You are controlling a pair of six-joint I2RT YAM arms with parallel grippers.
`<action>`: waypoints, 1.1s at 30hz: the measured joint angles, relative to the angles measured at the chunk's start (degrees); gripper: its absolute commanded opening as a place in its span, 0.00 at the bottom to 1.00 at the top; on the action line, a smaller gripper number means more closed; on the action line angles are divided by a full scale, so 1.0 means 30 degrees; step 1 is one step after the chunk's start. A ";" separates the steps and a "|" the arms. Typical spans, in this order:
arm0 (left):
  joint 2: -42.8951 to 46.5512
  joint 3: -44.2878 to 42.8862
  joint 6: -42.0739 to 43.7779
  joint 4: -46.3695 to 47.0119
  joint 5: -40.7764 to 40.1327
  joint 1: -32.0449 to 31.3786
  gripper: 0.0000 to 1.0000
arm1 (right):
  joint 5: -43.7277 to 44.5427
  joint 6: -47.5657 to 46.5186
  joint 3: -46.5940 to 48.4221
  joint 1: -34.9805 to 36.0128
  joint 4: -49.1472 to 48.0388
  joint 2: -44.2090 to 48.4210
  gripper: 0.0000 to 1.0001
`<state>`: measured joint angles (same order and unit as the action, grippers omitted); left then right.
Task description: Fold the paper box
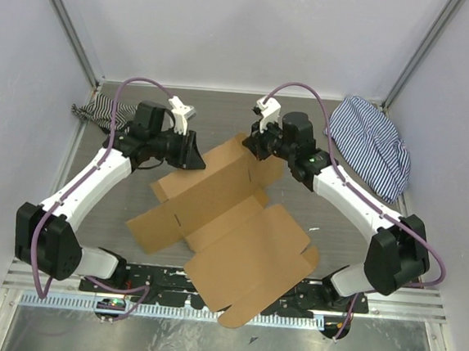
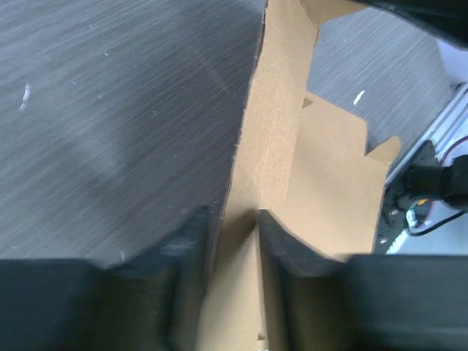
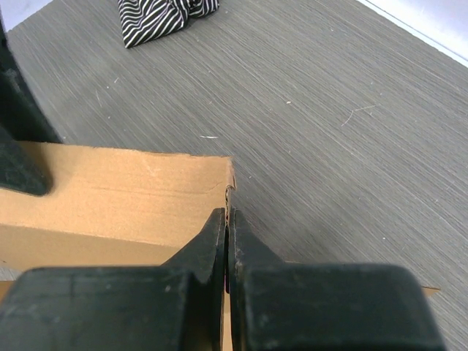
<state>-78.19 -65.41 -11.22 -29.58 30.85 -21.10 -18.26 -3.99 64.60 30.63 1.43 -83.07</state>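
One grey table (image 1: 223, 117) is carrying everything between the white walls. Most of its middle is being taken up by the paper box (image 1: 229, 232), a brown die-cut sheet that is lying partly unfolded. Its broad near panel is reaching over the table's near edge between the two arm bases, and a flap is spreading flat towards the left. The far part is standing raised as a wall, running between the two grippers.

At the far right corner a blue-and-white striped cloth (image 1: 372, 146) is lying heaped against the wall. A smaller black-and-white striped cloth (image 1: 100, 113) is sitting bunched at the far left corner, well apart from the box.

About midway along the raised wall, the left gripper (image 1: 195, 152) is straddling the cardboard, one finger (image 2: 194, 245) on each side. Whether the fingers are already pressing it or just flanking it, I cannot tell.

At the wall's far right corner, the right gripper (image 1: 258, 145) is pinching the top edge. Its fingers (image 3: 212, 238) are clenching together with only the thin board between them.
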 measured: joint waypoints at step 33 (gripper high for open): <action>0.0984 -0.2535 0.2550 -0.3191 -0.6965 -0.5668 0.00 | 0.5858 0.5515 0.1202 -0.7686 0.3140 -0.0539 0.54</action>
<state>-75.24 -73.01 -3.57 -39.16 9.96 -38.11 -0.69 12.56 68.20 7.57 10.85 -84.68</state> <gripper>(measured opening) 0.011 0.555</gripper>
